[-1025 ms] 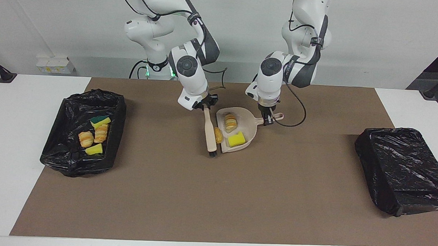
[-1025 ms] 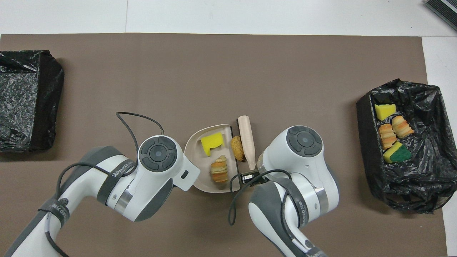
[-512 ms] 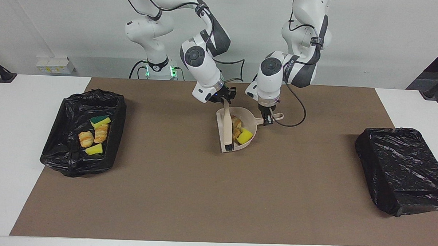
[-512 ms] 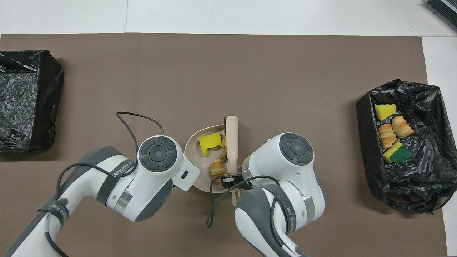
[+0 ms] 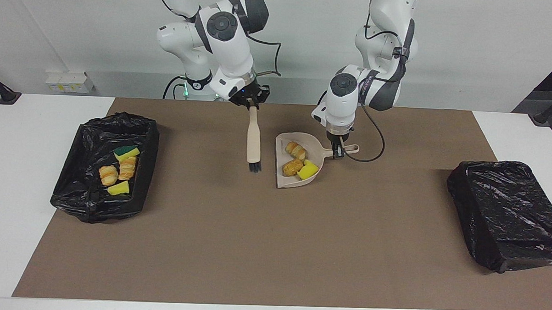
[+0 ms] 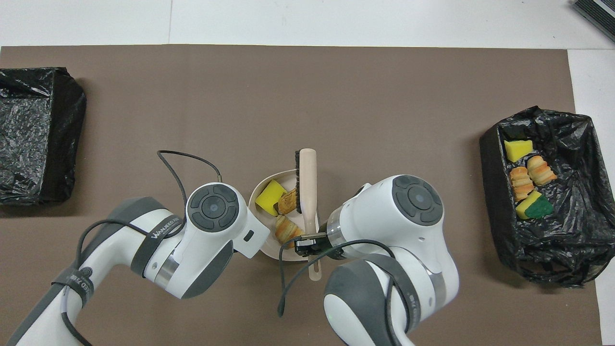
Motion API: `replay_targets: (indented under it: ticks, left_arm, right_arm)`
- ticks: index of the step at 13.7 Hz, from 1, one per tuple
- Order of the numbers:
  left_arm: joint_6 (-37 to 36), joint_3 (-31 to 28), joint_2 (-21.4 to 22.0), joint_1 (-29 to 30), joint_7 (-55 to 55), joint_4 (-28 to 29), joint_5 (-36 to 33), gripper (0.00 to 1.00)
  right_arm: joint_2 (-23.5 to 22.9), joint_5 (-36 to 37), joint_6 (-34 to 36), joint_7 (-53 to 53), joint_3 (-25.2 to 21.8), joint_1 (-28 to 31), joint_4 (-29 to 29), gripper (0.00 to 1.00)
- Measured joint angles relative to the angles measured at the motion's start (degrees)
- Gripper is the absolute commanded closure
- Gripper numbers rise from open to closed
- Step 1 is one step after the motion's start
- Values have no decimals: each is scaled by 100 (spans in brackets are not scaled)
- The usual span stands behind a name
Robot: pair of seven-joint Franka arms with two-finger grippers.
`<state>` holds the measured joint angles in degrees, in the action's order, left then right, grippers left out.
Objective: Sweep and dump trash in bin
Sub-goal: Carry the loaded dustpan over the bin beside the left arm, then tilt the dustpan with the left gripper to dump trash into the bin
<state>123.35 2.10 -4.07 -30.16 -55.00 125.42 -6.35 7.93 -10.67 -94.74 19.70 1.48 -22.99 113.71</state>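
Observation:
The beige dustpan (image 5: 285, 178) (image 6: 265, 217) lies on the brown mat in front of the arms. It holds three pieces of trash: two golden pastry bits (image 5: 296, 150) (image 5: 292, 166) and a yellow sponge piece (image 5: 309, 171) (image 6: 267, 197). My left gripper (image 5: 338, 150) is shut on the dustpan's handle; the overhead view hides it under the arm. My right gripper (image 5: 251, 103) (image 6: 307, 244) is shut on the handle of the beige brush (image 5: 254, 140) (image 6: 308, 185). The brush hangs bristles down above the mat, beside the pan's open edge.
A black-lined bin (image 5: 86, 203) (image 6: 552, 250) at the right arm's end of the table holds several scraps, one green-topped sponge (image 5: 126, 152) among them. A second black-lined bin (image 5: 503, 213) (image 6: 33, 134) sits at the left arm's end.
The brush pushed the round bread bit into the dustpan and crowded the scraps toward its back. My right gripper then lifted the brush out, toward the right arm's end. The left gripper kept its hold.

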Motion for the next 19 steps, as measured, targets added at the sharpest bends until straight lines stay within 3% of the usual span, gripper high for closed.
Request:
replay_targets:
  ticks: [3,6,10,12,14,19]
  left_arm:
    - [70,-17,112,262,-498,-24,0,100]
    - [63,-44,365,718,-1174,-110,1,100]
    - [-76,-78,532,1402,-1825,-328,115,100]
    - [-387,-99,550,1862,-2138,-654,305,100]
    - [-734,-118,546,2423,-2420,-1048,432,100]
    - [-1143,-141,351,3792,-3036,-1831,493,100]
  right_arm:
    - [226,570,669,-616,-19,599,-62,100]
    - [227,751,802,-1349,-25,1171,0,100]
    - [373,659,823,-1409,65,1166,294,100]
    - [494,390,822,-1002,103,819,481,100]
    - [482,90,609,-109,126,35,662,100]
    - [-208,-489,-1100,1719,191,-1739,1074,100]
